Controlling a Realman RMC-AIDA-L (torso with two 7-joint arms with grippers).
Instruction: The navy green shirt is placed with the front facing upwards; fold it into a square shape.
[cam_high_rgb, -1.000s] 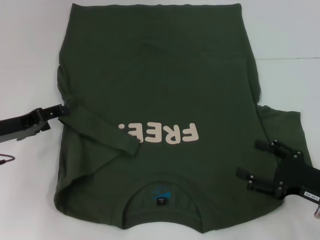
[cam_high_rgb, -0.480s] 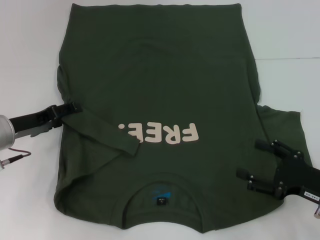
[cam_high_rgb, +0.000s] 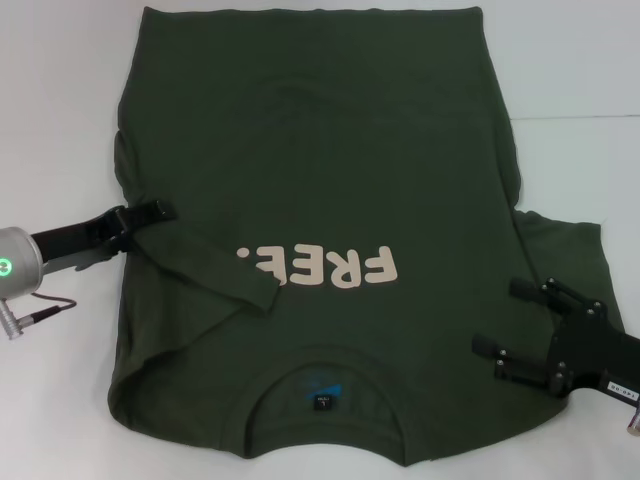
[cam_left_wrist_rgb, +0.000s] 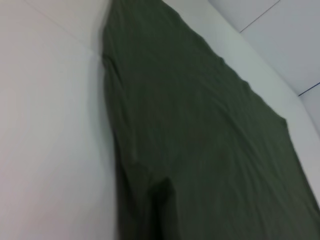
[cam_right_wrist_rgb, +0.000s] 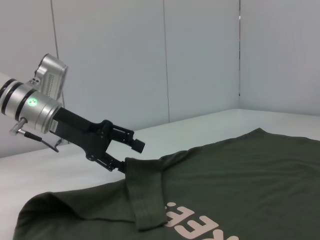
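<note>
The navy green shirt (cam_high_rgb: 320, 170) lies flat on the white table (cam_high_rgb: 60, 110), front up, with the cream "FREE!" lettering (cam_high_rgb: 320, 267) reading upside down and the collar (cam_high_rgb: 322, 385) nearest me. Its left sleeve (cam_high_rgb: 210, 262) is folded inward as a strip across the chest. My left gripper (cam_high_rgb: 155, 212) reaches in from the left at that strip's outer end. In the right wrist view the left gripper (cam_right_wrist_rgb: 131, 156) has its fingers apart, one above the fold and one low beside it. My right gripper (cam_high_rgb: 503, 318) hovers open over the shirt's right side, beside the spread right sleeve (cam_high_rgb: 570, 250).
The left wrist view holds only the shirt (cam_left_wrist_rgb: 200, 150), the table and the wall panels behind. A thin cable (cam_high_rgb: 45, 308) trails from the left wrist. White table borders the shirt on both sides and beyond the hem.
My left gripper has slid rightward, from the shirt's left edge onto the folded sleeve's outer end, and more of its silver wrist now shows. The shirt and right gripper have not moved.
</note>
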